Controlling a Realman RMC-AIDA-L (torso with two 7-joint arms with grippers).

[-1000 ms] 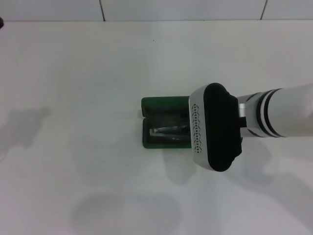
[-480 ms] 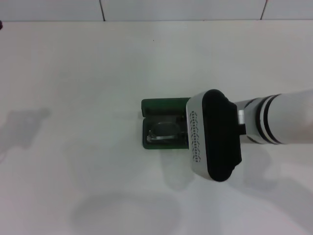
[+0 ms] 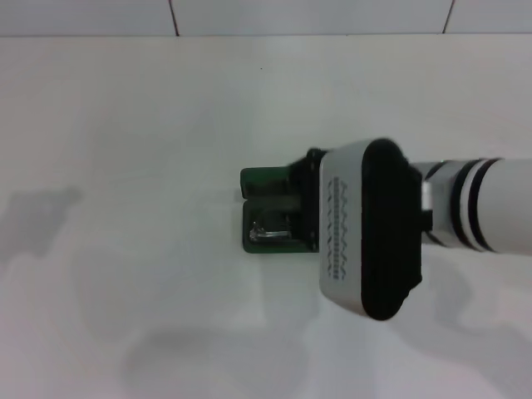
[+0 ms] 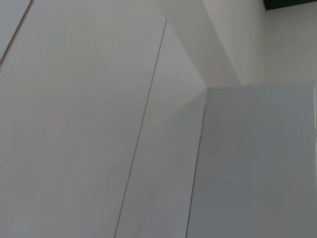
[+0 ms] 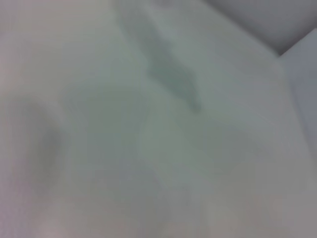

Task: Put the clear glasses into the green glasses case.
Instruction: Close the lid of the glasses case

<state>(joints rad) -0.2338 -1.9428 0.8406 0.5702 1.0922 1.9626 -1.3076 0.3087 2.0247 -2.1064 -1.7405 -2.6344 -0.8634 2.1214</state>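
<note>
**Right gripper above the open case**

Right gripper (image 3: 309,204) is positioned over the right-hand portion of the green glasses case (image 3: 264,180), reached in from the robot's right side. Its dark fingers (image 3: 304,218) extend toward the case interior, but the bulky wrist housing covers most of the tool, and they are partly open.

1. White table (image 3: 133,125): occupies nearly the whole head view. Soft grey shadows lie on it to the left and in front of the case. A tiled wall edge runs along the far side.
2. Right arm: white forearm with black bands, ending in a large silver-and-black wrist housing. This housing is the main obstruction; it hides the right half of the case and most of the gripper.
3. Green glasses case: lies open near the table's centre, lid part on the far side, dark-lined tray on the near side. Only the left portion is visible.
4. Clear glasses (image 3: 268,230): a small transparent section with bright glints shows inside the tray, at its near left corner. The remainder is hidden under the gripper.

Left gripper is outside the head view. The left wrist view shows only pale flat panels and seams, with a sliver of dark green at one corner. The right wrist view shows a blurred pale surface with a faint greenish shadow; nothing identifiable.
</note>
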